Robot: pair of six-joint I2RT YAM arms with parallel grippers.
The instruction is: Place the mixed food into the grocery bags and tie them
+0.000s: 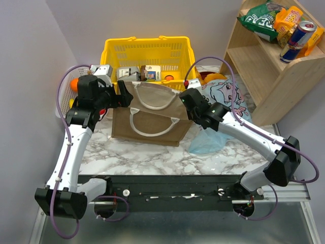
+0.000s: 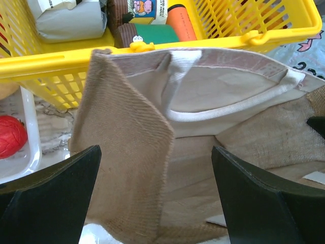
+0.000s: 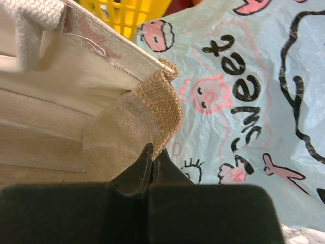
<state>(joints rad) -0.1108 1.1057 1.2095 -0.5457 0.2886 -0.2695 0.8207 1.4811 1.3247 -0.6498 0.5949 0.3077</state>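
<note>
**Left gripper** (image 2: 155,150): jaws spread wide, nothing held. The two black, wedge-shaped fingers (image 2: 56,195) stand either side of the end panel of the tan bag (image 2: 132,168). That panel is coarse woven jute, folded to a vertical crease, and it lies between the fingers without clear contact. Beyond the fingertips the bag mouth gapes, showing a smooth pale lining and a flat white webbing handle (image 2: 228,109) curving across it. Further beyond sits the yellow basket (image 2: 51,61), rigid plastic mesh, holding a grey carton (image 2: 66,20). To the left of the left finger a round red fruit (image 2: 10,134) with a netted surface rests in a white tray (image 2: 31,147).

**Right gripper** (image 3: 152,162): jaws pinched together on the tan bag's rim, at a corner where the frayed jute edge curls over a glossy clear lining. To the right of the fingers, just beside them, lies the light-blue bag (image 3: 254,101). It is thin, crinkled film printed with pink cartoon faces and black lettering.

**Overhead view:** the tan bag stands upright on the marbled table (image 1: 152,157) between the two grippers. Well off to the right gripper's right, a wooden shelf (image 1: 259,71) carries green and orange snack packets (image 1: 261,18) and drink cans (image 1: 299,33). An orange (image 1: 75,84) sits just behind the left wrist.
</note>
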